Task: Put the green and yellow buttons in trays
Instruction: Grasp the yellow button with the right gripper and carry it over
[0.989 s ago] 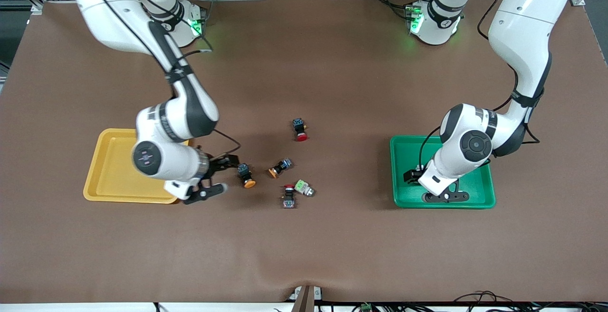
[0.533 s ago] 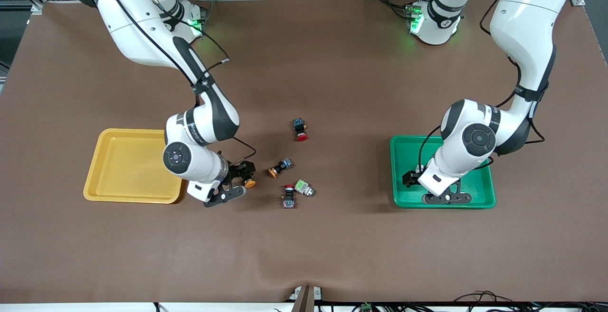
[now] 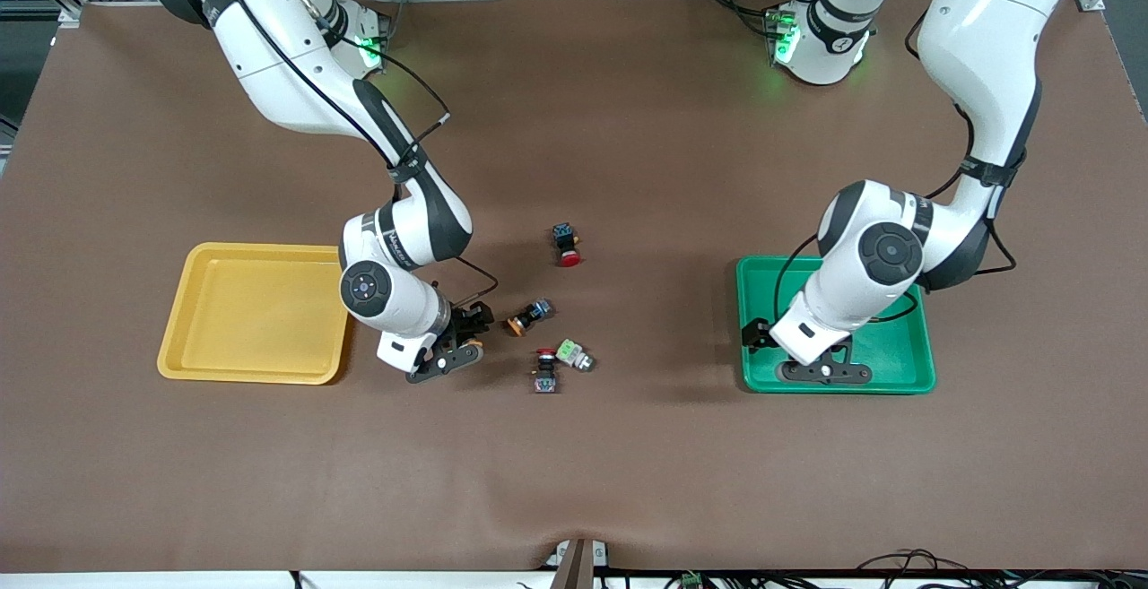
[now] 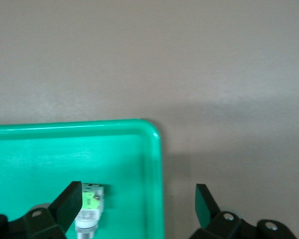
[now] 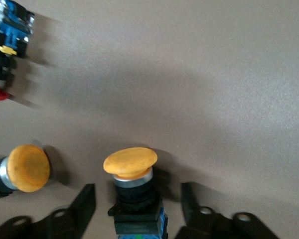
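My right gripper (image 3: pixel 459 339) is open and low over the table beside the yellow tray (image 3: pixel 251 311). Its fingers straddle a black-and-blue button with a yellow cap (image 5: pixel 132 164) without touching it. A second yellow-capped button (image 3: pixel 527 315) lies nearby and also shows in the right wrist view (image 5: pixel 27 168). A green-faced grey button (image 3: pixel 572 354) lies on the table. My left gripper (image 3: pixel 789 351) is open over the green tray (image 3: pixel 897 347), at its corner (image 4: pixel 157 149). Another green-faced button (image 4: pixel 89 209) lies in that tray beside one finger (image 4: pixel 70 201); the front view hides it.
Two black switches with red caps lie on the table. One (image 3: pixel 545 372) touches the green-faced button on the table and shows in the right wrist view; the other (image 3: pixel 566 246) lies farther from the front camera. The yellow tray holds nothing.
My right gripper has swung from the yellow tray's edge onto the yellow-capped button, which now sits between its fingers. My left gripper has shifted slightly toward the green tray's inner corner.
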### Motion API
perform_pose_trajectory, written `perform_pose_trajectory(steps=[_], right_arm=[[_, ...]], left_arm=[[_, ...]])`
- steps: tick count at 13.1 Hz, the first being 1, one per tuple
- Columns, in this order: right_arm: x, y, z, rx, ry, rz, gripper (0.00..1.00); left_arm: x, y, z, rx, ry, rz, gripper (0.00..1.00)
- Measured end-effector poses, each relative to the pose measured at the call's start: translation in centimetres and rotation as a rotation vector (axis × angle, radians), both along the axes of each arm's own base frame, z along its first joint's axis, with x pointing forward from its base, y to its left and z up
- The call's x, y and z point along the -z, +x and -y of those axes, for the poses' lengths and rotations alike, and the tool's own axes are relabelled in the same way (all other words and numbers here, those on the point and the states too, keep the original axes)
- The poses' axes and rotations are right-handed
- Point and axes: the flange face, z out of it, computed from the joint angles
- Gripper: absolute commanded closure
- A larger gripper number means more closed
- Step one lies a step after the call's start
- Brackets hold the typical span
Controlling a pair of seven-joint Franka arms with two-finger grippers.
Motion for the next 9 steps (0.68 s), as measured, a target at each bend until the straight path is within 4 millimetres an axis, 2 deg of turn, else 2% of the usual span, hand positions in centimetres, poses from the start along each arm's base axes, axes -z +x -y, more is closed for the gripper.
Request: perform_pose_trajectory(steps=[4, 5, 7, 9], right_arm=[[-0.1, 0.2, 0.7, 0.007, -0.009, 0.001, 0.97], [-0.4, 0.5, 1.5, 0.019, -0.017, -0.004, 0.96], [-3.1, 2.0, 5.5, 0.068, -0.047, -0.018, 0.9], [-7.9, 3.5, 10.8, 0.135, -0.072, -0.02, 0.88]], left_arm=[[-1.7, -0.5, 4.3, 0.059, -0.017, 0.033, 0.0], [-1.9, -0.9, 5.4, 0.076, -0.019, 0.036, 0.0], [-2.2, -1.9, 8.4, 0.12, -0.025, 0.045, 0.0], [-2.3, -3.0, 11.7, 0.181, -0.031, 0.078, 0.0]])
